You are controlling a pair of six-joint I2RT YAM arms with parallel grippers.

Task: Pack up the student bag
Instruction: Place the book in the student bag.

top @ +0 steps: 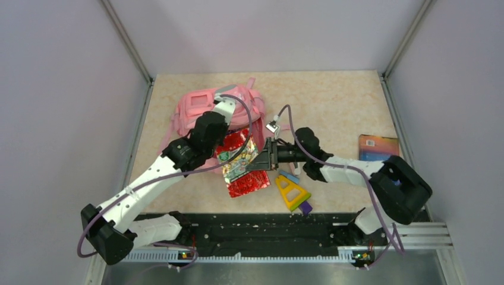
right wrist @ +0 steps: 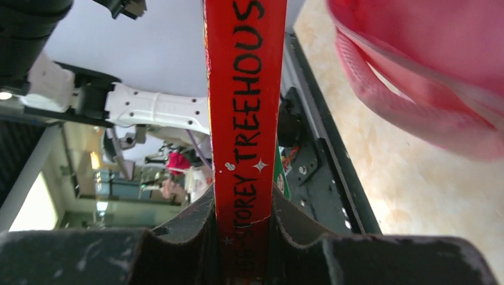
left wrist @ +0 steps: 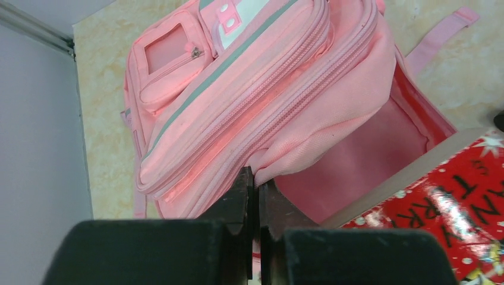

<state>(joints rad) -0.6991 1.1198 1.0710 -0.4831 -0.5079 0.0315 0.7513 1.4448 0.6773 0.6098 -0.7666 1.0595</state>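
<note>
Fingers [left wrist: 241, 199] of the left gripper [left wrist: 252, 178] pressed together, pinching the fabric lip of the student bag [left wrist: 249, 77] at its mouth. Bag lies on its back at the far left of the table [top: 333, 101]. Main compartment gapes open toward the near right, pink lining showing. Front pockets zipped.

Right gripper [right wrist: 243, 200] narrow, clamped on the spine end of a red book [right wrist: 245, 89], lettering "STOREY TREEHOUS" readable. Book held just near-right of the bag's mouth; cannot tell if its edge is past the lip.

Count:
- bags: one
- books: two. The red one is held; a dark colourful one [top: 378, 147] lies flat at the right, well apart.
- yellow triangle [top: 297, 197]: one, near centre
- blue piece [top: 289, 176]: one, touching the triangle's far side
- purple piece [top: 305, 207]: one, at its near corner
</note>
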